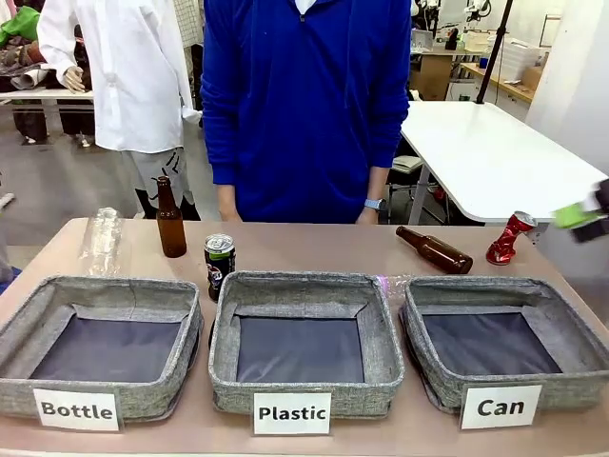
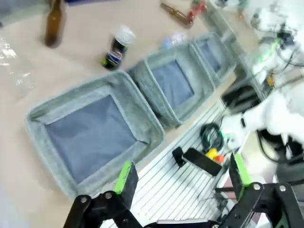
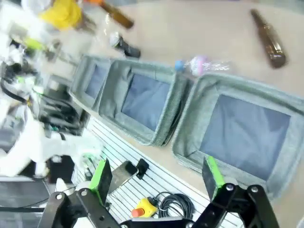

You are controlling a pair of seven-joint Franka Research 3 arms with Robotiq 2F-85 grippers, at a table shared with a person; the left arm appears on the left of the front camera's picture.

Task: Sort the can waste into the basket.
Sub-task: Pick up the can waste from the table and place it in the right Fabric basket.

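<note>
The crushed red can (image 1: 510,238) with a silver top stands at the far right of the table, behind the grey "Can" basket (image 1: 436,379). The black can with green marks (image 1: 220,265) stands upright behind the gap between the "Bottle" and "Plastic" baskets. My right gripper (image 1: 585,217) hangs blurred at the right edge, just right of the red can. In the right wrist view it (image 3: 157,175) is open above the "Can" basket (image 3: 187,133). My left gripper (image 2: 183,175) is open and holds nothing, over the table's near edge by the "Bottle" basket (image 2: 47,152). The black can (image 2: 116,47) and the red can (image 2: 197,7) lie farther off.
A brown bottle (image 1: 170,221) stands at the back left and another (image 1: 435,250) lies next to the red can. Clear plastic bottles lie at the far left (image 1: 101,241) and between the "Plastic" basket (image 1: 224,367) and the "Can" basket (image 1: 392,283). A person in blue (image 1: 304,105) stands at the far side.
</note>
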